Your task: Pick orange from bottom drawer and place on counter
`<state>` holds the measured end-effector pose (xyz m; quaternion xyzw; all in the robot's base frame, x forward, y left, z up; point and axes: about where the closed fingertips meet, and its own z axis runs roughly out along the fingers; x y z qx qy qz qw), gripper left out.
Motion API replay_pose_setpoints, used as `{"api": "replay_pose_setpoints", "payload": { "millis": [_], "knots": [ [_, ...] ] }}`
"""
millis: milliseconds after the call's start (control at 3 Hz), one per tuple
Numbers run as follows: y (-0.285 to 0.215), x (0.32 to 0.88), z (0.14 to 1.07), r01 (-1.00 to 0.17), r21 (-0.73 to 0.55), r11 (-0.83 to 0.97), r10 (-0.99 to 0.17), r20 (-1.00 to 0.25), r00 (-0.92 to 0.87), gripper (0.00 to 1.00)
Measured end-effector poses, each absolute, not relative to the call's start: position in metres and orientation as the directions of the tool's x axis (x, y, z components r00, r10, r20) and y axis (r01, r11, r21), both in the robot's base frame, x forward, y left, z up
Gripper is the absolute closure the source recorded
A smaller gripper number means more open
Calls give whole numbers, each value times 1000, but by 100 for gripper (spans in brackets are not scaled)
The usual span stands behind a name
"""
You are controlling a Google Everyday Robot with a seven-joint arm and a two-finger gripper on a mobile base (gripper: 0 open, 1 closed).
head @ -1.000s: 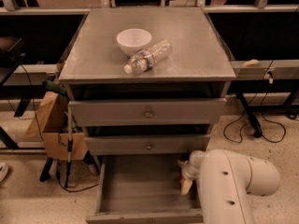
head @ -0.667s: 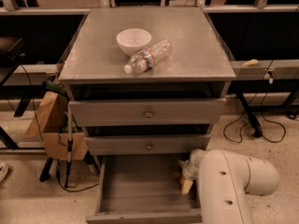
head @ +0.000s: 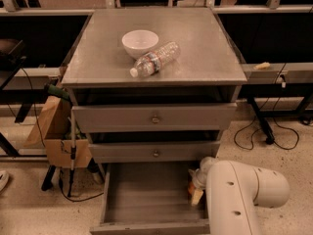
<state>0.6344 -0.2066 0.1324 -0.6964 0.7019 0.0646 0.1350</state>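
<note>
Fingers (head: 197,196) of the gripper (head: 195,192) sit low at the right end of the open bottom drawer (head: 142,199), against the orange (head: 190,188); we cannot tell whether they are apart or clamped. We see almost no shift since a second ago. A white bowl (head: 140,42) and a water bottle (head: 155,59) rest on the counter (head: 205,48).

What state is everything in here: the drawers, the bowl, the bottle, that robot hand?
bottom drawer: pulled open.
middle drawer: looks shut.
top drawer: looks shut.
white bowl: upright on the counter, looks empty.
water bottle: lying on its side beside the bowl.
orange: at the bottom drawer's right side, mostly hidden.
hand: down inside the bottom drawer's right side, at the orange.
</note>
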Motion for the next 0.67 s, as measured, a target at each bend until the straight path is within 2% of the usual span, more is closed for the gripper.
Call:
{"api": "replay_pose_setpoints", "payload": {
  "millis": [333,667],
  "knots": [
    [-214,631,125,-995,-88,47,-962,-271,-21,0],
    [-224,624,122,-993,-89,77,-963,-265,-51,19]
  ]
}}
